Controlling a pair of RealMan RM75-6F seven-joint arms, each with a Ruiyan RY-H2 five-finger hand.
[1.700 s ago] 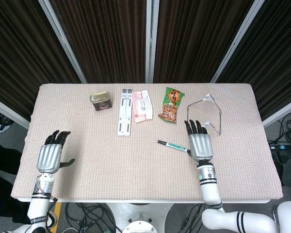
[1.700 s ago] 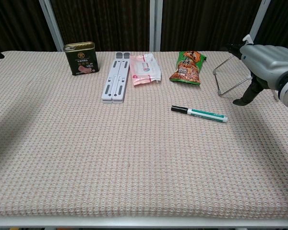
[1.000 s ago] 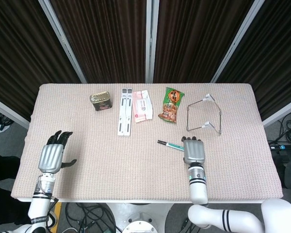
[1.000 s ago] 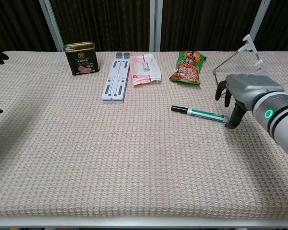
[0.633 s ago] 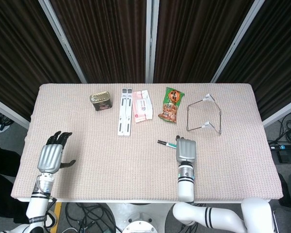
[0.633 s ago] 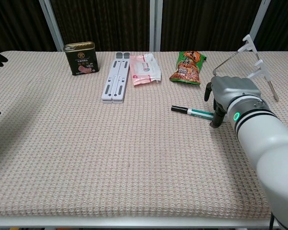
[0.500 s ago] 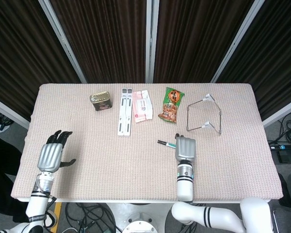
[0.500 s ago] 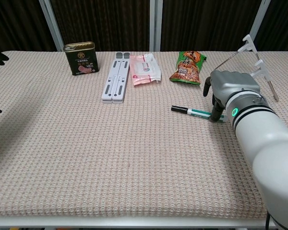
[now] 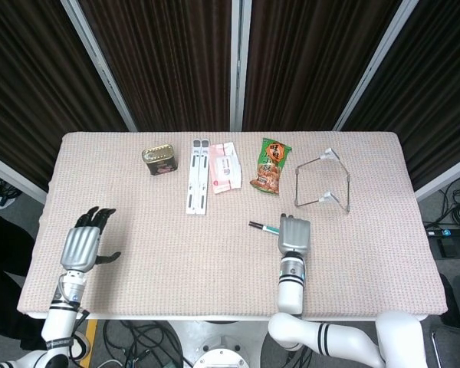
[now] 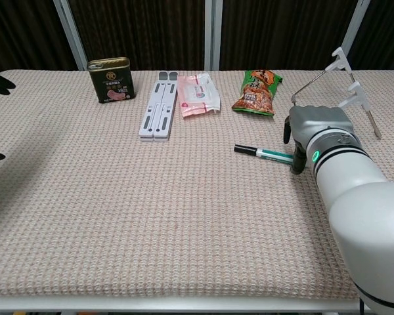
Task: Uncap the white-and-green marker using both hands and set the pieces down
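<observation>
table point(image 9: 176, 253): one, under a beige woven cloth
hands: two. left hand point(image 9: 83, 247) fingers spread, holding nothing, near the left edge. right hand point(image 9: 294, 234) lies over the marker's green end; whether its fingers grip it i cannot tell
wire stand point(image 9: 323, 181): one
white folding stand point(image 9: 197, 175): one
snack bag point(image 9: 271, 165): one, contents unseen
wipes pack point(image 9: 225, 166): one
tin can point(image 9: 159, 160): one, closed
marker point(image 10: 261, 152): one, capped, flat on the cloth mid-right
</observation>
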